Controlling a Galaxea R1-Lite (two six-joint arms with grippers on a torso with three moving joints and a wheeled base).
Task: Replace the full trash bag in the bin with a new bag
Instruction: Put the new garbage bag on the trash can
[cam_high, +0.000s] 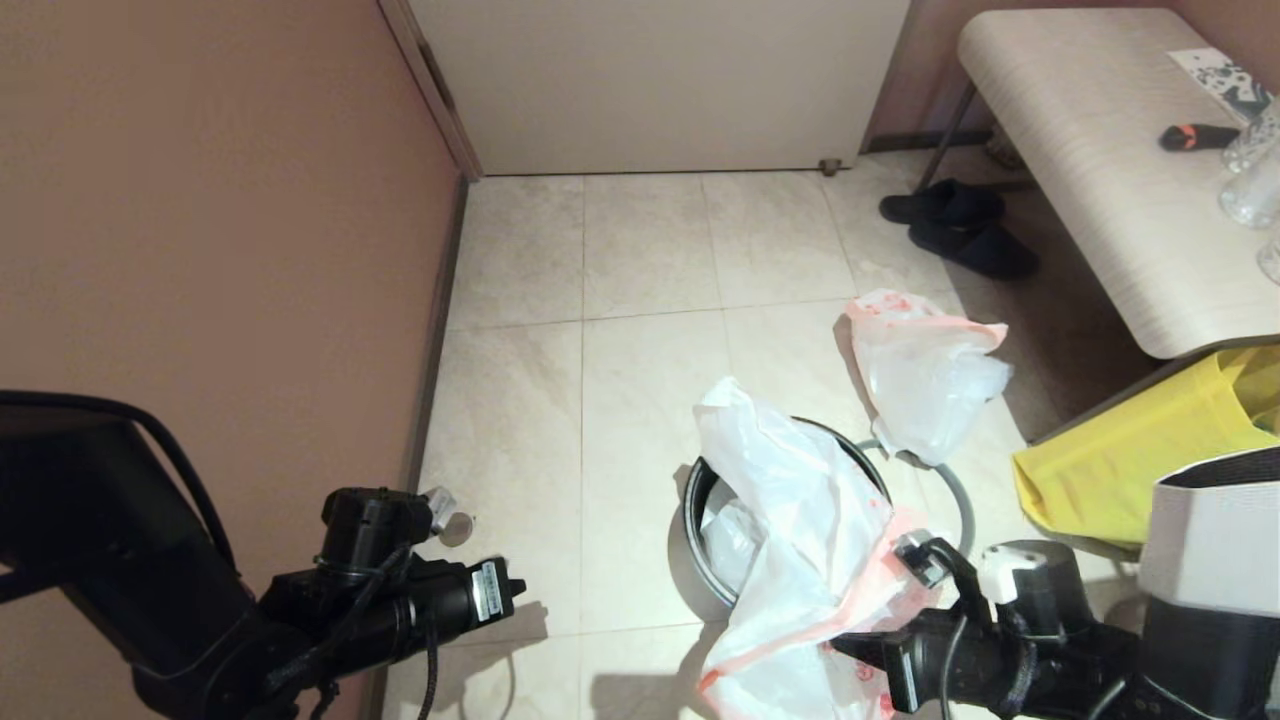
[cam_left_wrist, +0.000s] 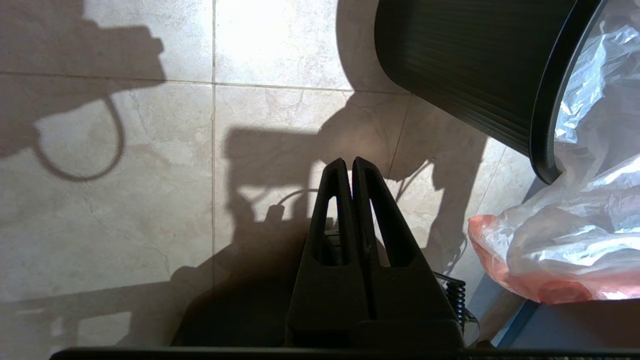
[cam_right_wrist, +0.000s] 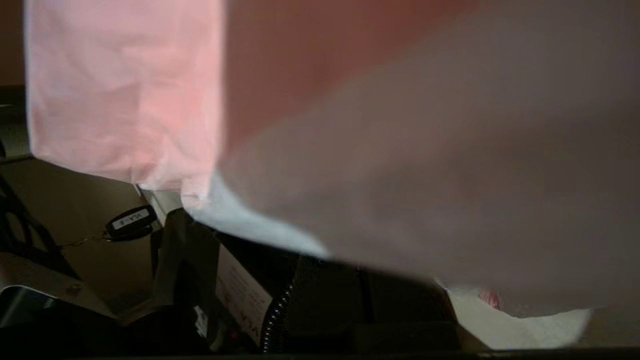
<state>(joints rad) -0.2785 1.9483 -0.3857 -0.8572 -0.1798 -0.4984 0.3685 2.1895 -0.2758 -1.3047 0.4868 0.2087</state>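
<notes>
The black round bin (cam_high: 693, 500) stands on the tiled floor, and its ribbed wall (cam_left_wrist: 465, 65) shows in the left wrist view. The new bag (cam_high: 800, 530), thin white with a pink rim band, drapes from the bin's mouth down to my right gripper (cam_high: 848, 645), which is shut on it. That bag (cam_right_wrist: 400, 150) covers the right fingertips. The full trash bag (cam_high: 925, 385), lumpy, sits on the floor beyond the bin, resting on the loose grey hoop (cam_high: 962, 505). My left gripper (cam_left_wrist: 351, 162) is shut and empty, well above the floor left of the bin.
A yellow bag (cam_high: 1130, 460) lies right of the bin under a light bench (cam_high: 1100, 170). Black slippers (cam_high: 960, 230) lie by the bench leg. A brown wall (cam_high: 200, 250) runs along the left, and a door (cam_high: 650, 90) closes the far end.
</notes>
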